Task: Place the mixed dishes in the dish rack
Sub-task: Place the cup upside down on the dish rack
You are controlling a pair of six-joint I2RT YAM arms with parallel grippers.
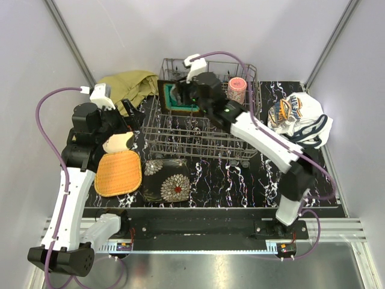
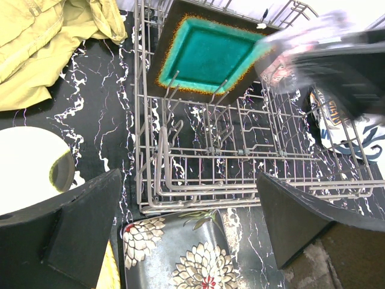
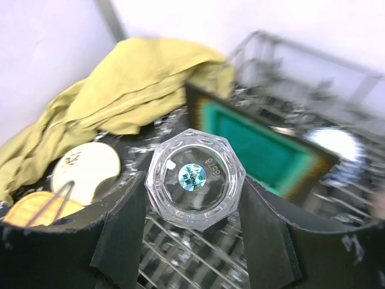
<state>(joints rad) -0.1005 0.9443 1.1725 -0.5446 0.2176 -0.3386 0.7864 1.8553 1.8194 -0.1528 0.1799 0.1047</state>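
Observation:
The grey wire dish rack stands mid-table. A teal square plate leans upright in its back left part, and a pink cup is at its back right. My right gripper is shut on a clear glass, held over the rack beside the teal plate. My left gripper hangs open and holds nothing, up by the rack's left side. In front of the rack lies a dark floral plate. A cream round plate and an orange woven-look plate lie left of the rack.
An olive-yellow cloth is heaped at the back left, and a white printed cloth lies right of the rack. The dark floral plate lies just in front of the rack. Grey walls close in the table.

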